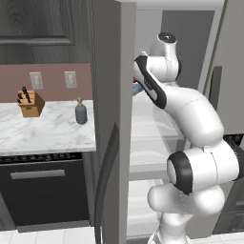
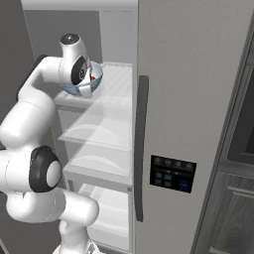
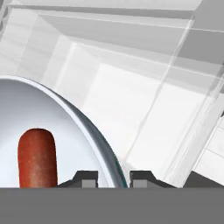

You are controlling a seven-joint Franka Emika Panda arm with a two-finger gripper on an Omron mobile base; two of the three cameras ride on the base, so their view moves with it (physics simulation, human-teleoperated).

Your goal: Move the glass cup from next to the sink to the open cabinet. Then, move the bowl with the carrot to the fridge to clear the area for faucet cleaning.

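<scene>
The fridge [image 2: 198, 99] stands open, with its left door [image 1: 112, 95] swung out beside my arm. My arm reaches in at the upper shelf. The pale blue-white bowl [image 2: 97, 74] sits at that shelf level, partly hidden by my hand. In the hand view the bowl [image 3: 52, 118] takes up the lower left, with the orange-red carrot [image 3: 37, 157] lying in it. My gripper [image 3: 114, 180] straddles the bowl's glossy rim, one fingertip inside and one outside. Whether the fingers still press the rim cannot be told. The glass cup, sink and faucet are out of view.
White fridge shelves [image 2: 99, 129] stack below the bowl. A dispenser panel [image 2: 172, 173] is on the right door. Left of the fridge, a marble counter [image 1: 47, 131] holds a knife block [image 1: 30, 103] and a soap bottle [image 1: 81, 112], with a dark dishwasher [image 1: 45, 190] below.
</scene>
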